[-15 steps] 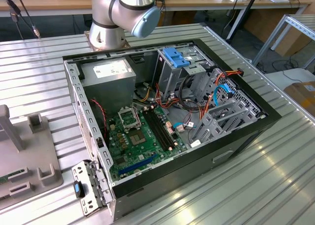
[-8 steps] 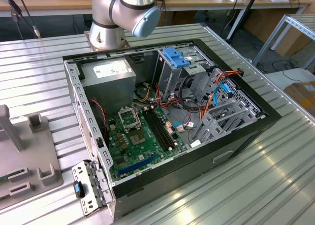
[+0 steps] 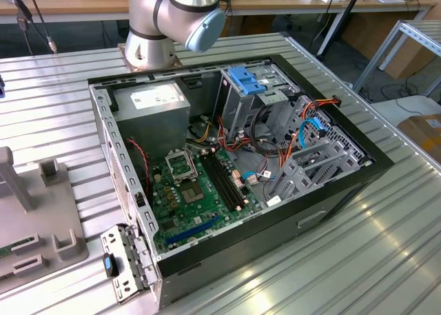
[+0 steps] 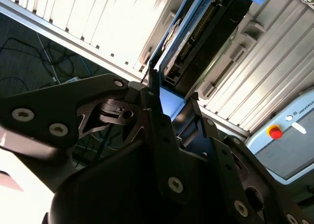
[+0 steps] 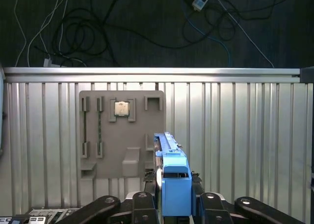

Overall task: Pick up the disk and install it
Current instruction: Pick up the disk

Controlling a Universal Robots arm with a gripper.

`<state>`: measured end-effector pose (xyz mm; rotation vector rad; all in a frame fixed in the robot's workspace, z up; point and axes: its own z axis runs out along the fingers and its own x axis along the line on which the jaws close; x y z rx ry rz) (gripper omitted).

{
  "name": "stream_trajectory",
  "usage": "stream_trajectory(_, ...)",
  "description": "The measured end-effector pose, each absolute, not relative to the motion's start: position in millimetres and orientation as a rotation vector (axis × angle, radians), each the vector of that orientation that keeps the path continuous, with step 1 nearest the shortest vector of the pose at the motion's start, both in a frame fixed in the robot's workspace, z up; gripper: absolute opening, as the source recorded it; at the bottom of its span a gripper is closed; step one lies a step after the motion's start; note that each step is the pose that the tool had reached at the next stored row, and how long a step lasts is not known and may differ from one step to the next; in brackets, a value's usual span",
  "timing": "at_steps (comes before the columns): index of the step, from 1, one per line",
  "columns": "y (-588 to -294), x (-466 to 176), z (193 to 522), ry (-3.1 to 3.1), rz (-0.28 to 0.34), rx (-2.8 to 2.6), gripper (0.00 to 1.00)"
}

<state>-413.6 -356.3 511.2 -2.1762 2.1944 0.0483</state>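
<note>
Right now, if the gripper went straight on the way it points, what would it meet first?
Shut on the disk, the gripper faces the ribbed table; the disk's end would probably meet the grey fixture plate first. Depth is unclear.

Ribbed metal table (image 3: 372, 260), wooden bench (image 3: 83, 5) behind, dark cabled floor (image 5: 294, 37).

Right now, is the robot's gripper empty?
No, in the first wrist view the gripper is shut on the disk, gripping it by the sides of its blue carrier.
</note>
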Motion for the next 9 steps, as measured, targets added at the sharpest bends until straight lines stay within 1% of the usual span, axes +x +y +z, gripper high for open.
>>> stream_trajectory(9,-356.4,-404.6,511.2,2.194,0.048,-2.176,0.36)
